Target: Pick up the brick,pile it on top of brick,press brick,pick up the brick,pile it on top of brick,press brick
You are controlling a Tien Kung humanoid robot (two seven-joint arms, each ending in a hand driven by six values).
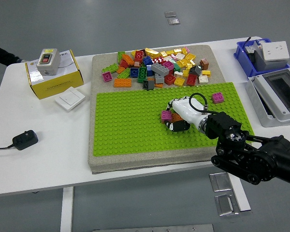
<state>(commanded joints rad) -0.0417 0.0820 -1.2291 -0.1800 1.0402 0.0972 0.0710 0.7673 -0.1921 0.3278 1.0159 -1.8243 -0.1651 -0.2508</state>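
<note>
My right hand point(176, 117) reaches in from the lower right and rests on the green baseplate point(130, 125). Its white fingers are curled over a small stack with a pink brick point(166, 115) at its left and an orange brick partly hidden under the fingers. A second pink brick point(218, 98) stands alone on the baseplate's far right. A heap of loose bricks point(157, 67) in many colours lies on the mat behind the baseplate. My left hand is out of view.
A yellow box point(53, 72) with a grey switch on top and a white wall switch point(70, 100) lie at the left. A black plug point(24, 139) lies near the left front. A blue bin point(261, 53) and a grey enclosure point(280, 96) stand at the right. A person's dark sleeve point(2, 52) shows at the far left edge.
</note>
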